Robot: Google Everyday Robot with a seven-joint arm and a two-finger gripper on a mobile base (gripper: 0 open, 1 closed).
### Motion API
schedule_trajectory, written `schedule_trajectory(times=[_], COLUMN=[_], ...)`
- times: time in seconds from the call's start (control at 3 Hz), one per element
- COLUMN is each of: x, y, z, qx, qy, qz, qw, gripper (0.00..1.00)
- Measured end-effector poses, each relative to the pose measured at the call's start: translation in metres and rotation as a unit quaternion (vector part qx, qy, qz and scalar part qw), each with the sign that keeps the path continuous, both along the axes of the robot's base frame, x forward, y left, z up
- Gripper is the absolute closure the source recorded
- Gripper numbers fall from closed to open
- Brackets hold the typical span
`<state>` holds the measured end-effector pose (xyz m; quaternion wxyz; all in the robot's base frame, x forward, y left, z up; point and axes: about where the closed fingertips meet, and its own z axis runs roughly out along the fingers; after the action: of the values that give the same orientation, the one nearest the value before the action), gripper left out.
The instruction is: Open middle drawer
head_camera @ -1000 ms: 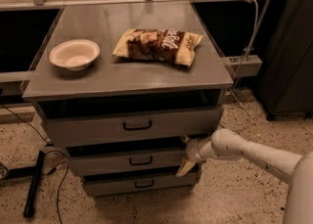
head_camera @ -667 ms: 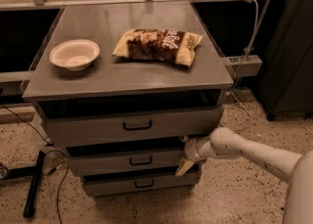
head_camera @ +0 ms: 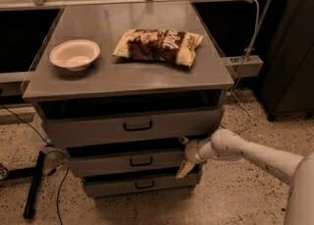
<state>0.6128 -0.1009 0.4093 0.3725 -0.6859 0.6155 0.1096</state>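
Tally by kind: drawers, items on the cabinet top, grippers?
drawers: 3 (top drawer, middle drawer, bottom drawer)
bowl: 1
snack bag: 1
gripper: 1, at the middle drawer's right end
total: 6

Your robot's arm (head_camera: 255, 157) is a smooth, off-white tube with a rounded, bulbous joint, thickening toward the lower right corner. Its pale hand (head_camera: 185, 156) sits at the middle drawer's (head_camera: 127, 160) right end.
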Motion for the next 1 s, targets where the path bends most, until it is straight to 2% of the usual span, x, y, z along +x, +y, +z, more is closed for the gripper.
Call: schedule_trajectory(times=[0.33,0.67,1.0], x=[0.0,0.0,-0.022], y=[0.0,0.014,0.005], z=[0.0,0.007,0.013], qx=[0.0,0.004,0.002], qy=[0.0,-0.002,0.0], qz=[0.0,0.018,0.015], qw=[1.0,0.9998,0.9999], gripper=[0.19,0.42,0.65])
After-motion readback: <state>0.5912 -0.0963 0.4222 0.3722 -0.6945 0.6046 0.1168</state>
